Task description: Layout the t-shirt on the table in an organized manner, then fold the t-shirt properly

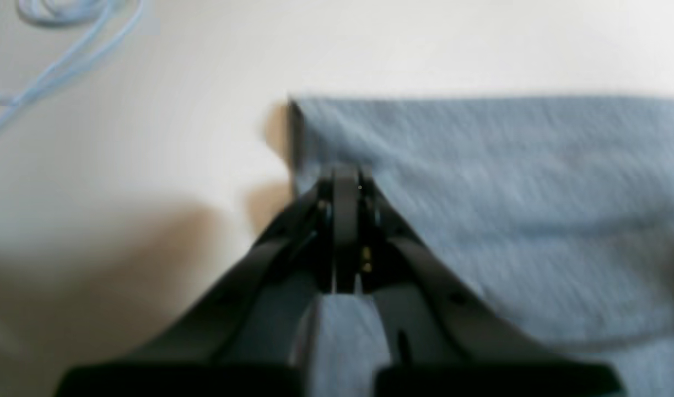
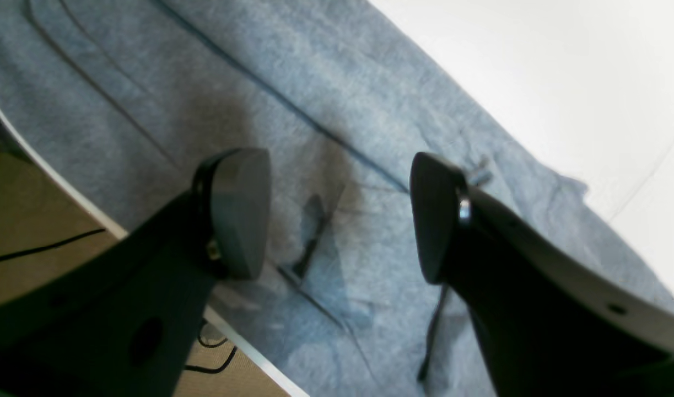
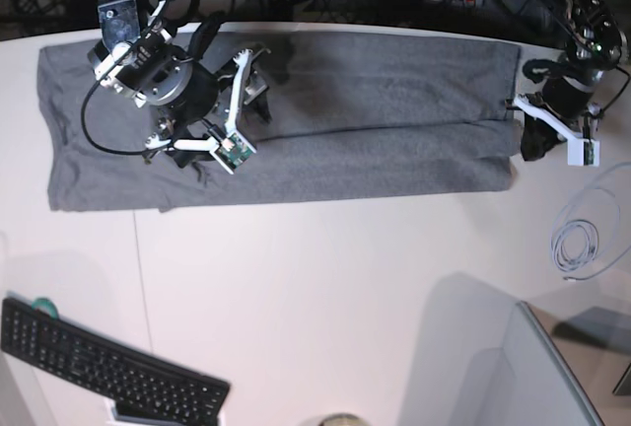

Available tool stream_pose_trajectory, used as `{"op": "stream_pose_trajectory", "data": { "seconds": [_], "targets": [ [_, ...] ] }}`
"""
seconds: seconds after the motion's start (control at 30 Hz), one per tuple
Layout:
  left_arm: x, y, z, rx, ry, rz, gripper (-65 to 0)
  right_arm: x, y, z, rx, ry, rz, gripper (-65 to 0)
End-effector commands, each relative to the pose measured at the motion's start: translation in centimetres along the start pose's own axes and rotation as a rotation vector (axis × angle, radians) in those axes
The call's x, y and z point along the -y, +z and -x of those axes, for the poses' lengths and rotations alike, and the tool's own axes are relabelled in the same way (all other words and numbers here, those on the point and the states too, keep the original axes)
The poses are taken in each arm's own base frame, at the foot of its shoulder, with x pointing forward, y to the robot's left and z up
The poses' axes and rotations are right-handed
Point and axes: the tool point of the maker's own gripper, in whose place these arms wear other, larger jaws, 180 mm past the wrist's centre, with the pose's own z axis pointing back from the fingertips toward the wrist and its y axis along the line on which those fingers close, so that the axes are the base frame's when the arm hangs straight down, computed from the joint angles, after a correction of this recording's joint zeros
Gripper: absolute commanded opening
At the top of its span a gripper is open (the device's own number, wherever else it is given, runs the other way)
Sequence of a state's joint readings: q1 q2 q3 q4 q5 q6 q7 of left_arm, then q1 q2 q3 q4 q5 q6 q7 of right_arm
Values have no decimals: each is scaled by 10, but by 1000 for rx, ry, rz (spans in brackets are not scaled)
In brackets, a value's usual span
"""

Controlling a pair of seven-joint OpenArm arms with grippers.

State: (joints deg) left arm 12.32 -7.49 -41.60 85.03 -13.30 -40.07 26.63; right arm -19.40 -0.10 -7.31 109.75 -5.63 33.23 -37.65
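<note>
In the base view, a black keyboard (image 3: 108, 372) lies at the near left corner of the white desk (image 3: 325, 288), well apart from the cloth. Along the far edge, the grey t-shirt (image 3: 375, 130) lies as a long flat band, folded lengthwise, stretching from the far left almost to the far right. Over its left part hangs the right gripper (image 3: 237, 101), jaws spread wide; its wrist view shows the two dark fingers (image 2: 237, 212) apart with creased grey fabric (image 2: 325, 165) between them and nothing clamped. At the band's right end sits the left gripper (image 3: 521, 118), and its blurred wrist view shows the fingers (image 1: 345, 187) pressed together in the air above the t-shirt's edge (image 1: 480, 182), close to a corner. A coil of pale blue cable (image 3: 577, 244) rests on the desk just right of the shirt.
</note>
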Motion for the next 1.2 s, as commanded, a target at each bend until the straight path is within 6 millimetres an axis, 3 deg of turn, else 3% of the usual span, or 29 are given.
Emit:
{"op": "stream_pose_trajectory", "data": {
  "seconds": [0.0,0.03,0.17,0.23,0.63,0.8,1.0,1.17],
  "targets": [
    [-4,0,-8,29,4,-5,-650,3,2,-11,44,-6,9,-275],
    [-5,-2,-8,29,11,-5,-650,3,3,-10,40,-6,8,-275],
    [-5,-10,-6,24,35,3,-395,0,3,-5,30,-8,3,-275],
    [-5,-15,-4,16,51,6,-364,0,3,-5,30,-8,3,-275],
    [-17,-42,8,-24,143,17,-474,1,3,-6,32,-7,4,-275],
    [-16,-43,10,-28,147,20,-650,1,3,-6,32,-7,4,-275],
    [-17,-39,19,-49,146,16,-650,0,3,-6,32,-7,3,-275],
    [-19,-21,27,-65,106,3,-650,-1,3,-6,33,-7,1,-275]
  ]
}}
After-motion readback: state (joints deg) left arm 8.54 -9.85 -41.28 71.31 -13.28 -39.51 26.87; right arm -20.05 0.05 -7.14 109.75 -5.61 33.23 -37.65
